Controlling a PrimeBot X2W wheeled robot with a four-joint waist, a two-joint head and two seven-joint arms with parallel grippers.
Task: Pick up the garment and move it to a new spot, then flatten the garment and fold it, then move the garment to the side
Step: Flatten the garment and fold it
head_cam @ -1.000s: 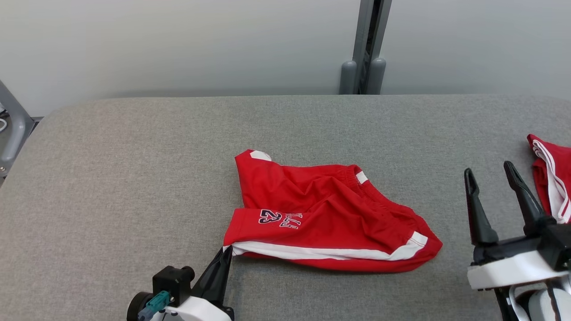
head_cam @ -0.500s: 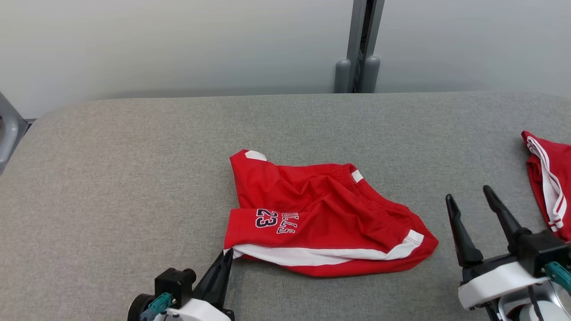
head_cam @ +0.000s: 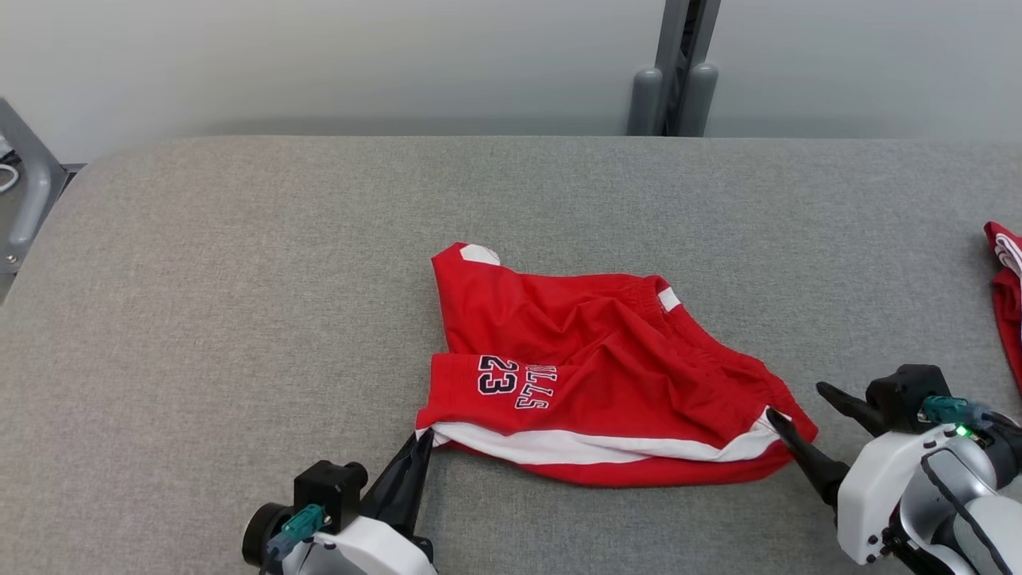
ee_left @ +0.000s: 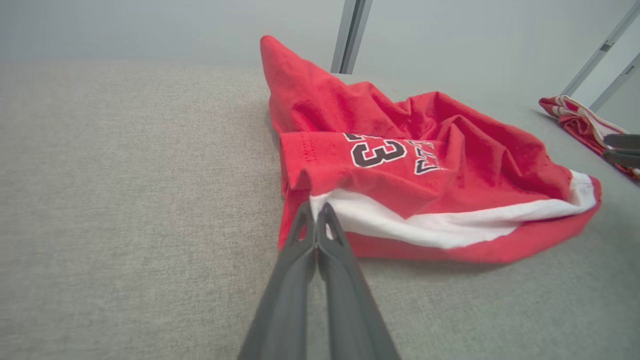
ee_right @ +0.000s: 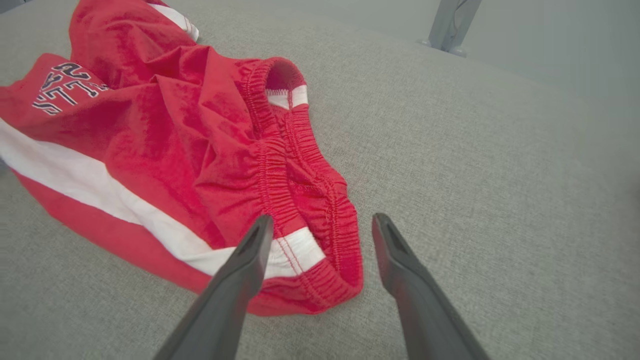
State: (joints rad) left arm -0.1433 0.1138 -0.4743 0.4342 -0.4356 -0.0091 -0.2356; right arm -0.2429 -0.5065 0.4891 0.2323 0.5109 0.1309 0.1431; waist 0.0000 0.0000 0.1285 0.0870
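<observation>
Grey fabric padding covers the table before me, with a pale wall behind it and a grey post standing at the far edge. The red shorts lie crumpled near the middle of the table, printed side up, with a dark "23" and lettering on the upper layer and a white band running along the near edge.

My left gripper reaches in low from the near side, its forearm angled up and to the right in the head view. Its two fingers are pressed together on the near left corner of the shorts, where the white band ends. My left wrist view shows the red hem bunched up just over the fingertips.

My right gripper comes in from the lower right, pointing left and slightly away from me. Its fingers are spread wide at the waistband end of the shorts. In my right wrist view one finger sits over the white patch at the near right corner, while the other is over bare padding just beside the elastic waistband. I cannot tell whether either fingertip touches the cloth or the table.

A second red and white garment lies at the table's right edge, well apart from the shorts. A grey metal frame stands off the table's left end.
</observation>
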